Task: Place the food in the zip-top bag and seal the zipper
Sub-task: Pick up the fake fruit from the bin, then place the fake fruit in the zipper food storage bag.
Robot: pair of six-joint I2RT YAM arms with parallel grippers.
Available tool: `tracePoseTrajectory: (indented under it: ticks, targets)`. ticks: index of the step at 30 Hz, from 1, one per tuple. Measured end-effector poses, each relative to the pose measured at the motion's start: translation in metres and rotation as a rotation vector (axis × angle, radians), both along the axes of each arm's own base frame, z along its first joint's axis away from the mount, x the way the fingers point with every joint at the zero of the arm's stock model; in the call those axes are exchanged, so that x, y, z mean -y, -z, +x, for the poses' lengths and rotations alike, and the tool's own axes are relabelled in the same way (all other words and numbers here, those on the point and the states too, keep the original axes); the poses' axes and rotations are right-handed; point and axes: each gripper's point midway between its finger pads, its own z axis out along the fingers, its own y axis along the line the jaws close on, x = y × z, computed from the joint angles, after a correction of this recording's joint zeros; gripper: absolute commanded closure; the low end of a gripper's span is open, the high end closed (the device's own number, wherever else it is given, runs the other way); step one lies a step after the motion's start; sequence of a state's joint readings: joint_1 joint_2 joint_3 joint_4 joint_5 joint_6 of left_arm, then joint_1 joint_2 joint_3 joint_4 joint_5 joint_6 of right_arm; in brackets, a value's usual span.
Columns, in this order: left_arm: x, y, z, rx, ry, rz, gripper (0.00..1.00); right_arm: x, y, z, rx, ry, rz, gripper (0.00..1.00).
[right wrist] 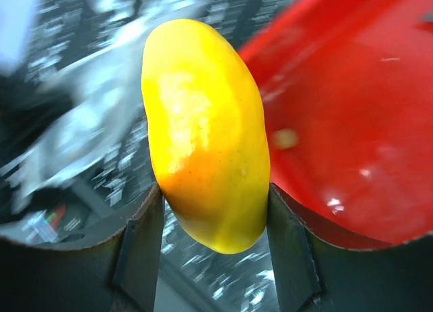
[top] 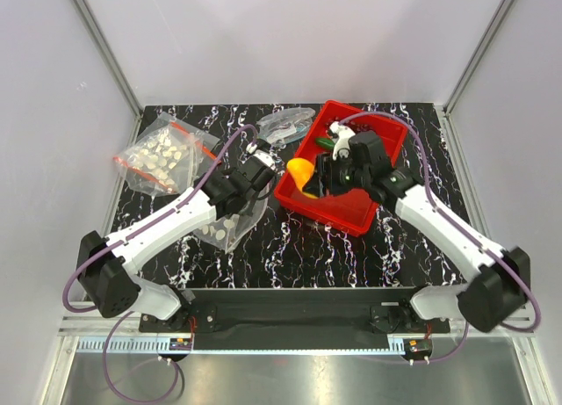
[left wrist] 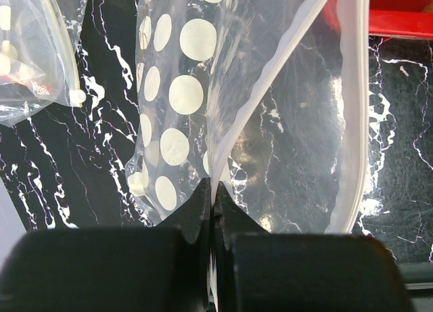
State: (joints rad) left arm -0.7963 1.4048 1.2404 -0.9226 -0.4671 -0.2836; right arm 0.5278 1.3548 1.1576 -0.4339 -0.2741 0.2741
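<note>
Now the left gripper (left wrist: 213,204) is pinched fully shut on the edge of the dotted bag (left wrist: 172,95), its two black fingers (left wrist: 189,220) meeting on the plastic. The pale mouth strip (left wrist: 270,75) runs away from the fingertips, and the two lips part just ahead of them. From above, that bag (top: 230,229) trails back under the left gripper (top: 261,163) onto the table (top: 307,264). The right gripper (right wrist: 213,244) is partly open and clamps the yellow fruit (right wrist: 203,122) between its fingers (right wrist: 139,251), which press on the fruit's lower sides. In the top view the fruit (top: 300,172) hangs at the right gripper's (top: 307,178) tip, over the left edge of the red tray (top: 329,213), close to the left gripper. A green cucumber (top: 327,144) peeks out behind the right gripper; some dark red grapes show at the tray's far end, around the arm. The right wrist view is blurred around the fruit. A second dotted bag (top: 162,155) with red strips lies well beyond the left gripper, to its left.
</note>
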Motion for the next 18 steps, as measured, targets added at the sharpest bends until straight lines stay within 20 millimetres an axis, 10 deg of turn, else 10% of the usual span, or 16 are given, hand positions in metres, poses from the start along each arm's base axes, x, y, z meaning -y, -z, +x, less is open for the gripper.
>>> tracePoseTrajectory:
  ticks: [6,18]
  targets:
    - [0.000,0.000,0.000,0.000,0.000,0.000,1.00,-0.023,-0.024,-0.056,-0.034,-0.124,0.111,0.58]
    - [0.000,0.000,0.000,0.000,0.000,-0.001,1.00,-0.068,0.000,-0.100,-0.201,-0.226,0.132,0.60]
